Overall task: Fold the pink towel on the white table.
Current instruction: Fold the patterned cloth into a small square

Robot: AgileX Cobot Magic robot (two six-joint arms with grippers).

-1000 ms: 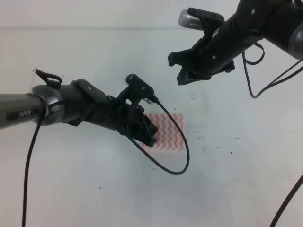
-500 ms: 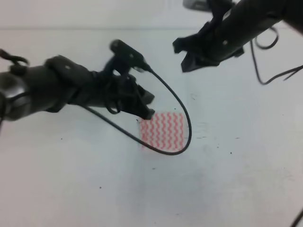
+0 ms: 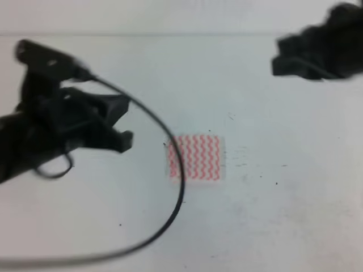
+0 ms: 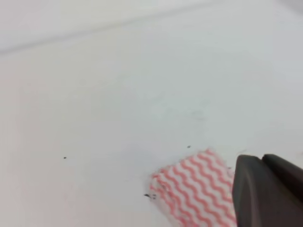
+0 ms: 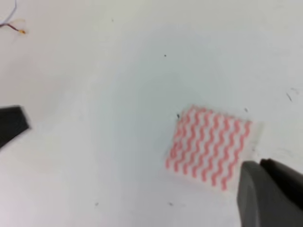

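Note:
The pink towel lies flat as a small folded rectangle near the middle of the white table. It also shows in the left wrist view and the right wrist view. My left gripper hangs blurred to the towel's left, well clear of it, with its fingers spread and nothing between them. My right gripper is a dark blur at the top right, far from the towel. Each wrist view shows only one finger, at the lower right corner and off the cloth.
A black cable from the left arm arcs over the towel's left edge and sweeps down to the table's front. A dark part pokes in at the left edge of the right wrist view. Tiny dark specks dot the tabletop.
Both arms have drawn away from the towel: the left arm to the left, the right arm up and to the right. The towel now lies uncovered and has not moved.

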